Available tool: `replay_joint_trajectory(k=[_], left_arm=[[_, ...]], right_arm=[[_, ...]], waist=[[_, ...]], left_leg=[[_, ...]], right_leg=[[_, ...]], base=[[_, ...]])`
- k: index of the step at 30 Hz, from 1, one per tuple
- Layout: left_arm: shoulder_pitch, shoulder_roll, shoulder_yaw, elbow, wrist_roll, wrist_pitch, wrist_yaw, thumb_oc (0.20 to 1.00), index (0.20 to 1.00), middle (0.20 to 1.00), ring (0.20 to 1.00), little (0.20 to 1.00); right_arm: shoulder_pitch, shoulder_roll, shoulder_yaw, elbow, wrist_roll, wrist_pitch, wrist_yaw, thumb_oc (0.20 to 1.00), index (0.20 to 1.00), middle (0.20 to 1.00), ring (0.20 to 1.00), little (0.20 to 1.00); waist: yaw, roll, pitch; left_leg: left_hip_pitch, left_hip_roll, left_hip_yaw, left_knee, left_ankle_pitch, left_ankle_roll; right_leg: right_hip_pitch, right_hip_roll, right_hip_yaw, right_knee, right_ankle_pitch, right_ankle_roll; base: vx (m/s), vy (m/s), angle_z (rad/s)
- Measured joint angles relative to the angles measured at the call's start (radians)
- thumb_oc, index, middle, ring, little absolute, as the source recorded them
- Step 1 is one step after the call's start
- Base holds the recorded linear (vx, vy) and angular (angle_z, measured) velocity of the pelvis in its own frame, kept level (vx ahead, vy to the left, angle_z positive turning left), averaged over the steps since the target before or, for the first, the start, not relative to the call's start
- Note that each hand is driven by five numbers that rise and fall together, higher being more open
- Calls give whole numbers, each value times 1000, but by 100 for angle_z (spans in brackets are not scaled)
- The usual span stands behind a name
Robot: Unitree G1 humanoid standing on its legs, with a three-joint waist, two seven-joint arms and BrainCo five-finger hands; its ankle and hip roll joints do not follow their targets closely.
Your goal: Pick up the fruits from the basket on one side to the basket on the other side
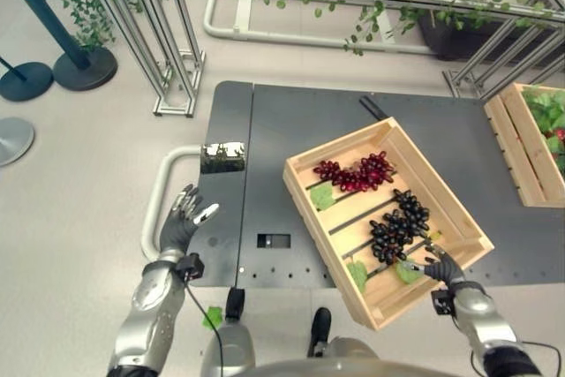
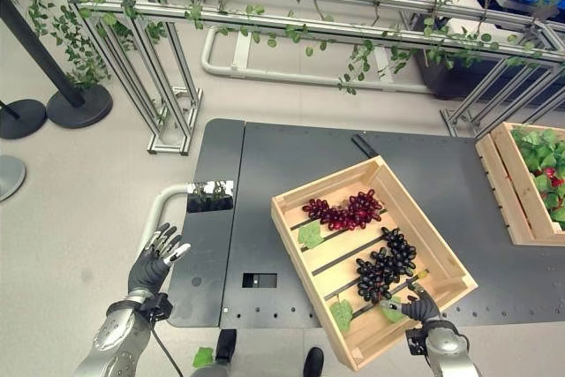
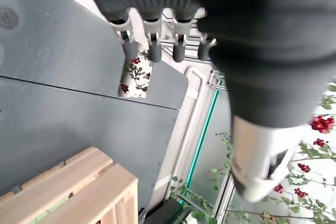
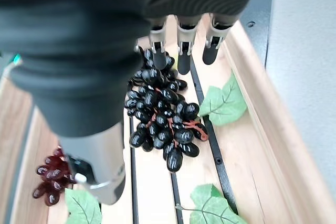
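Step in hand: reach. My right hand point(image 4: 173, 51), fingers straight, nothing held, hovers over black grapes point(image 1: 397, 222) in near crate point(image 1: 305, 192) on worktop point(image 1: 265, 130). Next: lower, close round bunch, carry to far crate point(image 1: 512, 143). Left hand point(image 1: 184, 218) idle, fingers relaxed.

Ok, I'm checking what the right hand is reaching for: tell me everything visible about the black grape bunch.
The black grape bunch is a cluster of glossy, near-black oval berries with reddish stem bits showing between them. It lies flat on the slatted floor of the tilted wooden crate, nearer the robot than the red grape bunch, with green leaves beside it. The right hand hovers just above it, fingers straight.
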Motion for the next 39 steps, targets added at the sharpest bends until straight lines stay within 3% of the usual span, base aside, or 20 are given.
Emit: replay_joint_trajectory(k=[8,21,24,28,35,39], left_arm=[[-27,39,-72,0,-1,14,-2,1000,1000,1000,1000,1000],[-32,38,-74,13,-2,18,5,1000,1000,1000,1000,1000],[-41,38,-75,13,-3,18,6,1000,1000,1000,1000,1000],[-93,44,-136,13,-13,18,13,1000,1000,1000,1000,1000],[-186,57,-212,41,-22,17,23,1000,1000,1000,1000,1000],[-188,57,-234,61,-22,18,32,1000,1000,1000,1000,1000]], right_arm=[[-127,8,58,116,21,-1,-34,1000,1000,1000,1000,1000],[-111,15,58,22,18,-1,-47,1000,1000,1000,1000,1000],[-154,15,58,99,18,1,-60,1000,1000,1000,1000,1000],[-335,16,71,444,82,2,-101,1000,1000,1000,1000,1000],[-482,30,35,580,215,7,-167,1000,1000,1000,1000,1000],[-512,28,36,599,220,9,-197,1000,1000,1000,1000,1000]], waist=[[44,-2,24],[47,-3,24],[48,-3,39],[63,4,90],[99,45,181],[104,47,187]], left_leg=[[-26,-2,-7,15,0,0],[-30,-4,-13,20,0,0],[-32,-4,-14,23,0,0],[-93,-6,-25,58,0,0],[-176,-11,-52,105,1,1],[-203,-9,-56,109,3,4]], right_leg=[[-16,1,-5,0,5,-1],[-15,1,-9,0,6,-1],[-15,1,-9,0,7,-1],[-55,1,-15,2,20,-4],[-112,0,-40,22,26,-6],[-135,-1,-50,29,28,-7]], base=[[-18,-3,2],[-11,0,0],[-75,2,1],[-89,13,5],[-90,18,8],[-27,5,8]])
